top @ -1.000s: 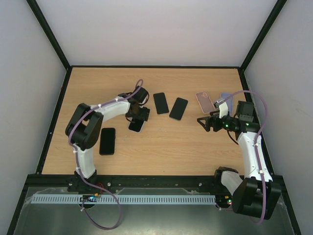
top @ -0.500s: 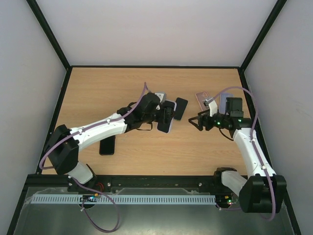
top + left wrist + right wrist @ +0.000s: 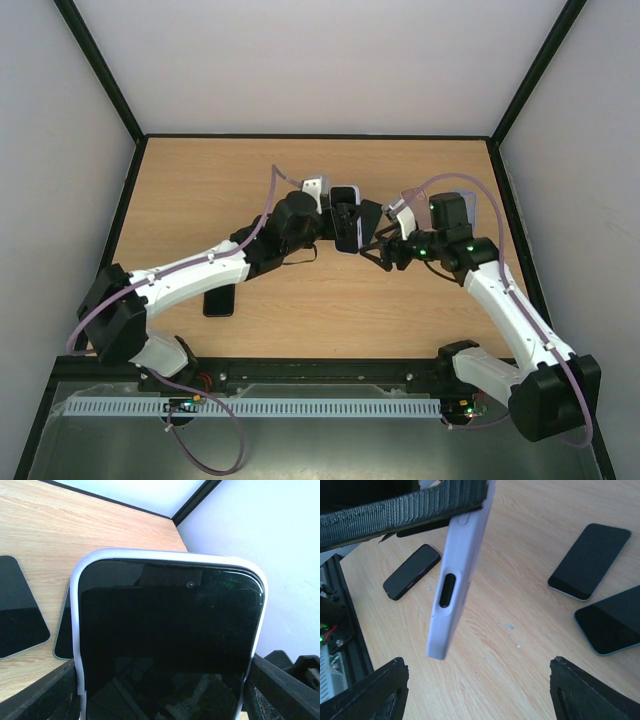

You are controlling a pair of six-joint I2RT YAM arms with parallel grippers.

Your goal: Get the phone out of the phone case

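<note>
The left gripper (image 3: 344,222) pinches the lilac phone case (image 3: 456,580) by its long edges and holds it in the air over the middle of the table (image 3: 200,190). The phone (image 3: 170,645) is inside. The right gripper (image 3: 375,250) stands spread just beside it, touching nothing. The phone's lower end is cut off in the left wrist view, and a loose dark phone (image 3: 61,630) lies half hidden behind it. The table is pale wood, the walls (image 3: 320,60) white. A second ago the arms were well apart.
</note>
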